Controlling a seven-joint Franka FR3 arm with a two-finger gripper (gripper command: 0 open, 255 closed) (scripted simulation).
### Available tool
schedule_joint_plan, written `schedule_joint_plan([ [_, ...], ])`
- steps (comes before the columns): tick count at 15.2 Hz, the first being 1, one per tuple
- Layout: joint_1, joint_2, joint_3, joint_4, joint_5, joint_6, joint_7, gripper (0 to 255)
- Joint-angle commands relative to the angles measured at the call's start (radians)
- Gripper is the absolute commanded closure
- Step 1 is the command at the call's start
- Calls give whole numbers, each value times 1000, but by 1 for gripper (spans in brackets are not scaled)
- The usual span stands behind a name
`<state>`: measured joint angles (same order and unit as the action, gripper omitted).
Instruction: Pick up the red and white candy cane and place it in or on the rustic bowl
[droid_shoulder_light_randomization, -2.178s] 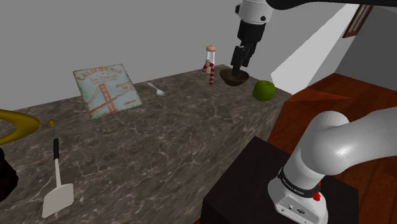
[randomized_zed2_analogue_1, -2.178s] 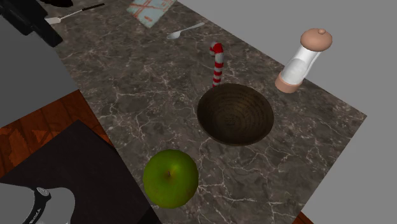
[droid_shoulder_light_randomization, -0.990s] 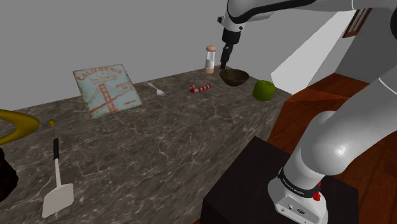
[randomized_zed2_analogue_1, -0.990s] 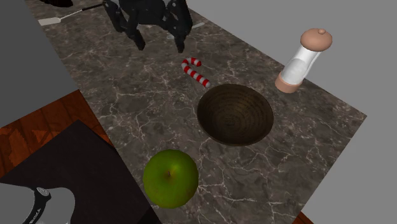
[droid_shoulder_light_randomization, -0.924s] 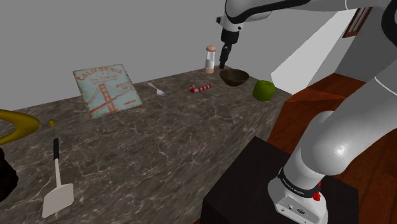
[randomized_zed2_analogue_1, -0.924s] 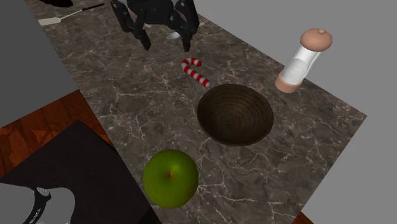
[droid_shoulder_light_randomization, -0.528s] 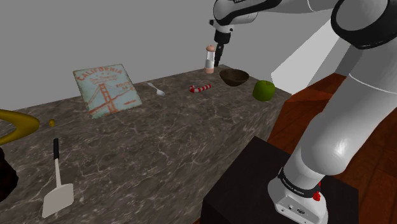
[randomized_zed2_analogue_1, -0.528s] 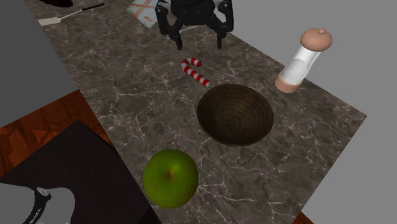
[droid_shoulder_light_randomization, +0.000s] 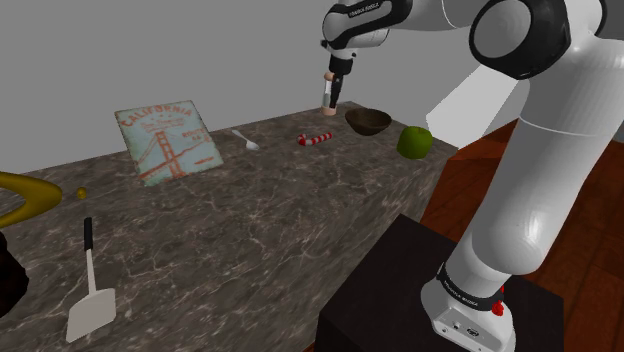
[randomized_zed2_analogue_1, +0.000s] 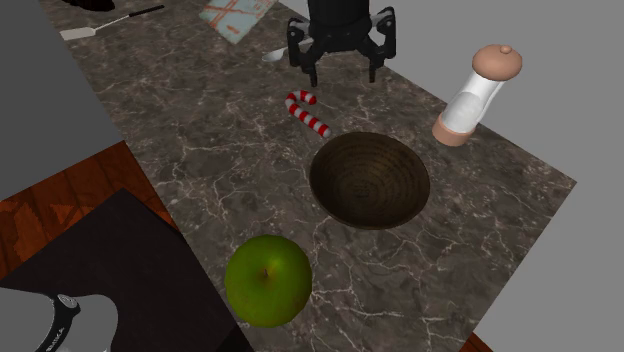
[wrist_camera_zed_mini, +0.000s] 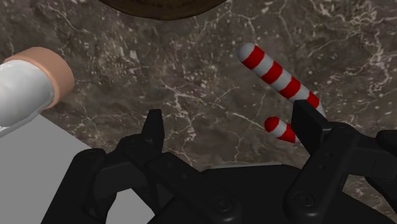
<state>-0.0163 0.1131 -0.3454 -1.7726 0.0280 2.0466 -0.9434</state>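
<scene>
A red and white striped candy cane (randomized_zed2_analogue_1: 307, 112) is lying flat on the dark marbled tabletop (randomized_zed2_analogue_1: 220, 150). It is not yet in the bowl. In the shoulder view the candy cane (droid_shoulder_light_randomization: 315, 138) is sitting just to the shoulder view's left of the brown bowl (droid_shoulder_light_randomization: 368, 121). In the second exterior view the bowl (randomized_zed2_analogue_1: 370, 185) is standing empty, near the straight end of the cane but not touching it.

The black end effector (randomized_zed2_analogue_1: 343, 73) is hovering above the tabletop on the far side of the cane, released, with its two fingers standing apart and holding nothing. In the wrist view the end effector (wrist_camera_zed_mini: 229, 118) is looking down at bare tabletop, and the candy cane (wrist_camera_zed_mini: 280, 79) is lying off toward one finger, not between the two.

A white shaker (randomized_zed2_analogue_1: 470, 100) with a tan cap is standing to the second exterior view's right of the bowl. A green apple (randomized_zed2_analogue_1: 267, 280) is sitting nearer the stand.

The step in hand is judged to be lining up for the grasp. To do it well, the end effector should be sliding sideways until the straight shaft is centred between the fingers, turning to straddle the shaft across its width, then lowering close to the tabletop before closing, while staying clear of the bowl and the shaker.
</scene>
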Motion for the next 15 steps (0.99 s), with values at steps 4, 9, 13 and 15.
schedule_joint_plan([
  [4, -3, 20, 0, -25, 9, 44, -7, 0],
  [9, -3, 20, 0, -25, 9, 44, -7, 0],
  [13, -3, 20, 0, -24, 9, 44, -7, 255],
  [15, -3, 20, 0, -24, 9, 44, -7, 255],
])
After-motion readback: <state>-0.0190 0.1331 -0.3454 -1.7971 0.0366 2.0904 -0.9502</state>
